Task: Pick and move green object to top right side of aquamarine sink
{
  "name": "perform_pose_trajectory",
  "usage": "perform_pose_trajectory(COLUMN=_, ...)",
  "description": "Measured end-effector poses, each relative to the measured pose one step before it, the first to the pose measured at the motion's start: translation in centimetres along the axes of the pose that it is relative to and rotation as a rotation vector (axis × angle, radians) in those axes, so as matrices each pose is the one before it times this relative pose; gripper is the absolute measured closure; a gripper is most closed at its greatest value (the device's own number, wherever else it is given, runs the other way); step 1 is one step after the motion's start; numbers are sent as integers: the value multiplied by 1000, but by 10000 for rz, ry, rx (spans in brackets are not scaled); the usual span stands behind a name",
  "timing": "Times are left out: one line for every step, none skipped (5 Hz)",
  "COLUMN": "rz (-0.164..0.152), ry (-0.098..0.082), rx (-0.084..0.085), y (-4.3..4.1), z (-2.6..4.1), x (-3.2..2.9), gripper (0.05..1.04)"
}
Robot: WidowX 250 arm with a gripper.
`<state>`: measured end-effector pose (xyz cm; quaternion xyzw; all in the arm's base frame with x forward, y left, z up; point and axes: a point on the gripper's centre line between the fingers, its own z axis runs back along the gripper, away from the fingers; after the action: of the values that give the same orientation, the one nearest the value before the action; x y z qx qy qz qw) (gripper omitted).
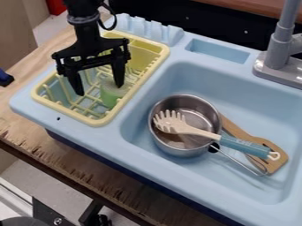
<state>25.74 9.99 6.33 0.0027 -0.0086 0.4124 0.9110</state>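
Note:
The black gripper [99, 90] hangs over the yellow dish rack at the upper left, its two fingers spread apart and open. A green object [111, 96], round and cup-like, sits in the rack [93, 121], just below and beside the right-hand finger, which covers part of it. Whether that finger touches it, I cannot tell. The light blue sink [259, 108] takes up the right side of the view, with the rack set into its left part.
In the sink basin lie a metal pot [187, 103], a pasta server with a blue handle [245, 146] across it, and a brown wooden utensil [277, 161]. A grey faucet [277, 55] stands at the upper right, near a shallow recess [218, 51].

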Motion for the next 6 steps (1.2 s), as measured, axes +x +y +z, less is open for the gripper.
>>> perform_pose_trajectory(rz=56, ry=-89, rx=-94, y=-296, z=-628, x=-125, gripper=85)
perform_pose_trajectory(rz=18, ry=94, rx=20, y=-176, z=-1026, x=-636, gripper=85)
perform_pose_trajectory(rz=86, ry=-73, rx=-58, y=-175, z=-149, x=-69, gripper=85)
perform_pose_trajectory(rz=-36, ry=82, rx=-114, y=35, z=-176, x=-174, gripper=133)
perform_pose_trajectory(rz=-24, ry=28, rx=-222, y=-69, z=121, x=113, gripper=337)
perform_pose_trajectory(rz=-216, ry=286, rx=151, y=55, z=363, x=-221, gripper=404)
